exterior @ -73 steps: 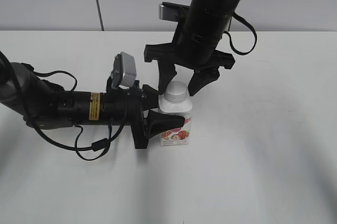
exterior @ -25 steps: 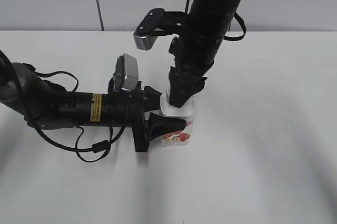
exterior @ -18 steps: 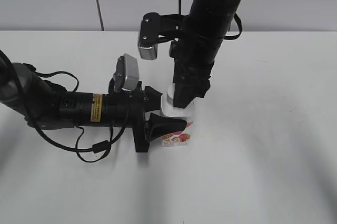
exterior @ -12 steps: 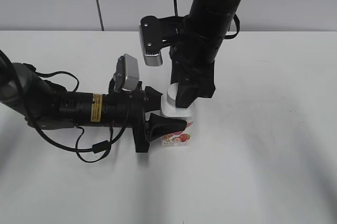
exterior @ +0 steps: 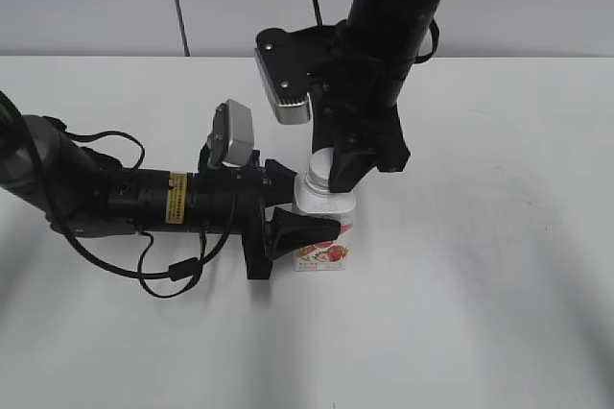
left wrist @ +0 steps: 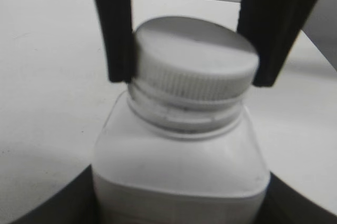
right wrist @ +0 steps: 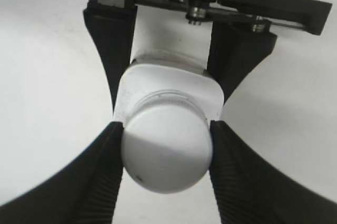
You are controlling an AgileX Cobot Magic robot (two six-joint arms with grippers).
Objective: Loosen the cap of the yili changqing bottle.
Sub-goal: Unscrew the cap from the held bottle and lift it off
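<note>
Exterior view has the yili changqing bottle (exterior: 324,227) standing upright on the white worktop (exterior: 480,284), strawberry label facing out, with the left gripper (exterior: 288,212) reaching in level from the left and clamped around the squarish body. The right gripper (exterior: 338,167) drops in from above and hides most of the cap (exterior: 318,165) from here. The left wrist view fills that in: the cap (left wrist: 194,56) is a round white plastic screw top with a ribbed edge, sitting on a wide ringed neck, a black finger (left wrist: 117,29) pressed to each side. The right wrist view, looking down, shows the smooth round cap face (right wrist: 167,149) pinched between two ridged black pads (right wrist: 102,182), closed tight on it, and below them the left gripper's fingers (right wrist: 111,40) against the bottle's rounded shoulders (right wrist: 208,92).
</note>
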